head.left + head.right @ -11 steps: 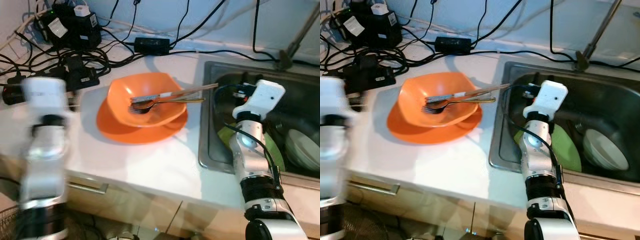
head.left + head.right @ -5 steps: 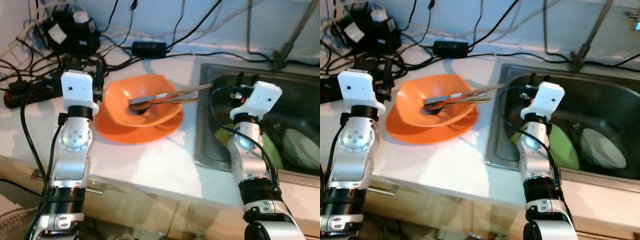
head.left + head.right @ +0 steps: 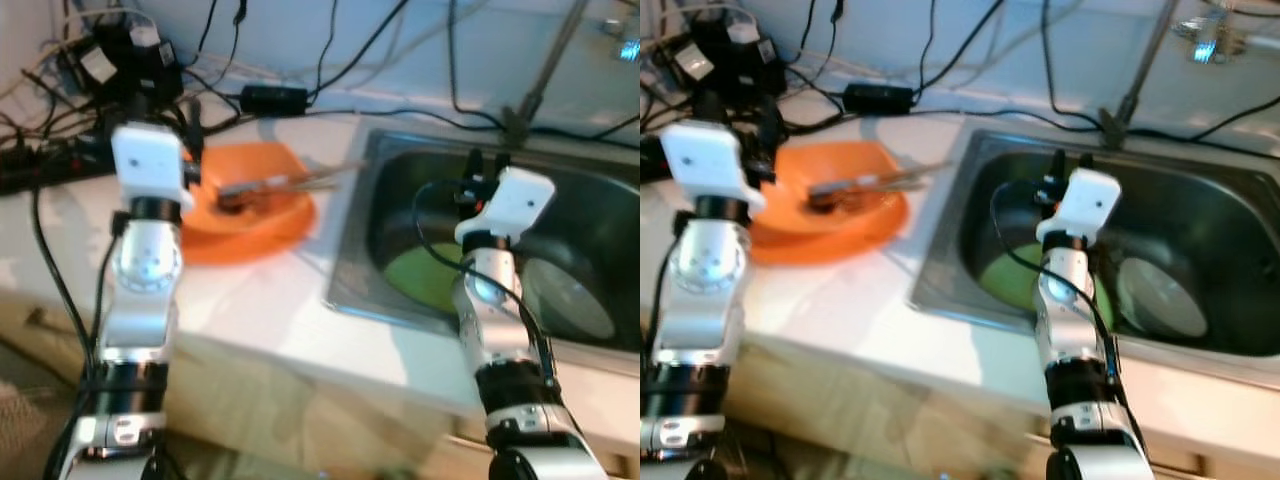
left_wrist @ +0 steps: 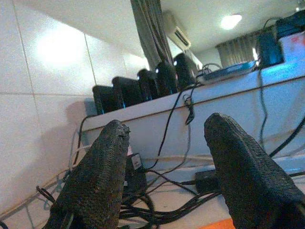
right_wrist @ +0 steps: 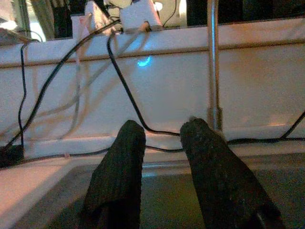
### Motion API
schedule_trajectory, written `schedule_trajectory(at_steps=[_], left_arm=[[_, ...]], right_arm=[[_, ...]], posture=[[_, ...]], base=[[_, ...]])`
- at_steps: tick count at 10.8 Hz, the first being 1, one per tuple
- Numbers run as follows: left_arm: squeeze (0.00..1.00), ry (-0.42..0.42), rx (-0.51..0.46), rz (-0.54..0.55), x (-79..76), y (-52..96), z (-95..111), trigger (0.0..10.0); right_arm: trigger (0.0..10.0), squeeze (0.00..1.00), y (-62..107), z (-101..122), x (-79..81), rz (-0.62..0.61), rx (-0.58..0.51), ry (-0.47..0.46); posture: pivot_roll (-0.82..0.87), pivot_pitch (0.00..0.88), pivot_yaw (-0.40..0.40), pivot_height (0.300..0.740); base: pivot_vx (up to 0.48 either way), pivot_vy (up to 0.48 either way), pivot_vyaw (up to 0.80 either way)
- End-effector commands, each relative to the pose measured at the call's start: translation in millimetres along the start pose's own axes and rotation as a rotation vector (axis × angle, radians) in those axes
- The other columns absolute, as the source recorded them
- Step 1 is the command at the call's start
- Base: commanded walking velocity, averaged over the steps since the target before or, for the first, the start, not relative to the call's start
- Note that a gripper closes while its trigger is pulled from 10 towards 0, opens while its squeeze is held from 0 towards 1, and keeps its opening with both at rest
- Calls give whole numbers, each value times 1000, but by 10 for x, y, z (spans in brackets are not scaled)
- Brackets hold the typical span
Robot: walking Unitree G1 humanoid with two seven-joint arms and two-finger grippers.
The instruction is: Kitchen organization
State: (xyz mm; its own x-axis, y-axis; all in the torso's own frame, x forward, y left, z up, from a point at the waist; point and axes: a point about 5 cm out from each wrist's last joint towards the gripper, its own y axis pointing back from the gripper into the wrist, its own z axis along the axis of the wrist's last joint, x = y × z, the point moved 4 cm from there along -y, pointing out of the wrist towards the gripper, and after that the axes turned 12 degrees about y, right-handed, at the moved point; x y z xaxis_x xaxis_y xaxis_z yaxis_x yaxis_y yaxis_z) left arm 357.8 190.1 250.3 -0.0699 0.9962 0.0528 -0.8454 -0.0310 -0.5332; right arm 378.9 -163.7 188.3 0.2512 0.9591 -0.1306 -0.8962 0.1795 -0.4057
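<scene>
Left eye view, blurred: left gripper (image 4: 164, 181) spread wide beside orange bowl (image 3: 250, 205) holding utensils, probably chopsticks; right gripper (image 5: 159, 157) parted, empty, over sink (image 3: 380, 290).

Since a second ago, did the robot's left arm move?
Yes. The left gripper came up and to the right over the counter and now sits raised by the left rim of the orange bowl, fingers apart, facing the cables.

Bare desk (image 3: 270, 290) in front of orange plate (image 3: 240, 225), open for a hand. Cable tangle (image 3: 120, 70) crowds the back left corner. Sink (image 3: 380, 290) floor taken by green plate (image 3: 425, 280) and white bowl (image 3: 565, 295).
</scene>
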Motion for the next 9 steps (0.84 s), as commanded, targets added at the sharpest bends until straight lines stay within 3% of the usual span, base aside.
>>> schedule_trajectory(at_steps=[1, 6, 9], left_arm=[[0, 15, -19, -26, -92, -32, 49, 10000], [0, 29, -11, -60, -169, -18, 50, 10000], [0, 31, -1, -68, -197, -14, 35, 10000]], right_arm=[[10000, 0, 48, -95, -73, -9, 29, 20], [10000, 0, 72, -122, -61, 7, 44, 18], [10000, 0, 89, -138, -42, 17, 52, 22]], posture=[[76, 0, 32, 740], [75, 11, 30, 740], [74, 27, 29, 740]], base=[[0, 0, 0], [0, 0, 0], [0, -414, 0]])
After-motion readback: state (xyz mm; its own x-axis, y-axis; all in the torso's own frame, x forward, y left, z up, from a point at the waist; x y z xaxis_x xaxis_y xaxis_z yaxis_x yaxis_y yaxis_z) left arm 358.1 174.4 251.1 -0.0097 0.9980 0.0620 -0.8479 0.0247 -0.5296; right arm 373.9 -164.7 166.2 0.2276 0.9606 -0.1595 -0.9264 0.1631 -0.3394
